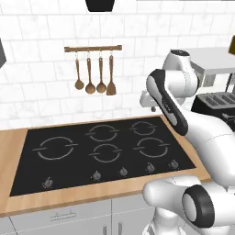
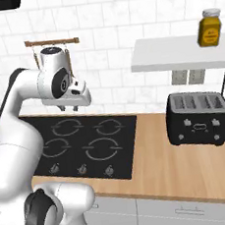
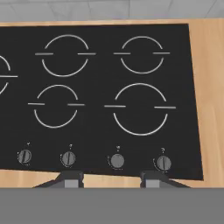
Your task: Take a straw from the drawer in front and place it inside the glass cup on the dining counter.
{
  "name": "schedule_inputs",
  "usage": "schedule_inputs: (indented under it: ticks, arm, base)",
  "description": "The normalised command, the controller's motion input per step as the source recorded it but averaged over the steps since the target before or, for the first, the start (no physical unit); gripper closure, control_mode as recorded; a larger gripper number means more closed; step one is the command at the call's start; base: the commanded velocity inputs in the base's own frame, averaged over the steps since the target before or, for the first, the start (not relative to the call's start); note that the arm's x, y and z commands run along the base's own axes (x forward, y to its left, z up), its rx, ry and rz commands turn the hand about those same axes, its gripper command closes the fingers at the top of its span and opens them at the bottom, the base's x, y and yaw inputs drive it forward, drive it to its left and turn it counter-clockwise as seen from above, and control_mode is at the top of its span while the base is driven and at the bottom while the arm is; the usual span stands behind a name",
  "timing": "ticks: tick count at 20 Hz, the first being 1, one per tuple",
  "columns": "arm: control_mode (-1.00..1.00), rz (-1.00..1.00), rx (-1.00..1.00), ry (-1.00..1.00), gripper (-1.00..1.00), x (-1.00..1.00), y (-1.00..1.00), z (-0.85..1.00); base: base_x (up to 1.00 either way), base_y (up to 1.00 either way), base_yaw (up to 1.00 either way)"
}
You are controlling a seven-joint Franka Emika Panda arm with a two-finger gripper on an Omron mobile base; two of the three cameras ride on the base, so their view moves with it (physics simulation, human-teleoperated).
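Observation:
My gripper (image 3: pixel 111 178) hangs over the front edge of a black cooktop (image 3: pixel 109 87), pointing down at its row of knobs. Its two dark fingertips (image 3: pixel 72 177) stand apart with nothing between them, so it is open and holds nothing. From the base, the gripper (image 2: pixel 69 108) sits at the end of the raised arm, above the cooktop, and the gripper (image 1: pixel 153 108) shows near the tiled wall. The straw, the glass cup and the dining counter are out of view.
The cooktop (image 1: pixel 101 151) is set in a wood counter (image 2: pixel 180 166). A black toaster (image 2: pixel 197 118) stands to its right under a white shelf (image 2: pixel 177 52) bearing a honey jar (image 2: pixel 209 27). Wooden utensils (image 1: pixel 94 78) hang on the wall. Grey cabinet drawers (image 1: pixel 59 215) run below.

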Motion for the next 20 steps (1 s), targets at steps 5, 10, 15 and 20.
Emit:
schedule_inputs:
  ticks: [5, 10, 15, 20]
  arm:
    - [1.0, 0.0, 0.0, 0.0, -1.0, -0.03, 0.0, 0.0]
    - [1.0, 0.0, 0.0, 0.0, -1.0, 0.0, 0.0, 0.0]
    - [1.0, 0.0, 0.0, 0.0, -1.0, 0.0, 0.0, 0.0]
    - [1.0, 0.0, 0.0, 0.0, -1.0, 0.0, 0.0, 0.0]
  base:
    - [-0.29, 0.09, -0.01]
    - [-0.6, 0.69, -0.29]
    - [-0.4, 0.78, -0.42]
    - [-0.02, 0.67, -0.54]
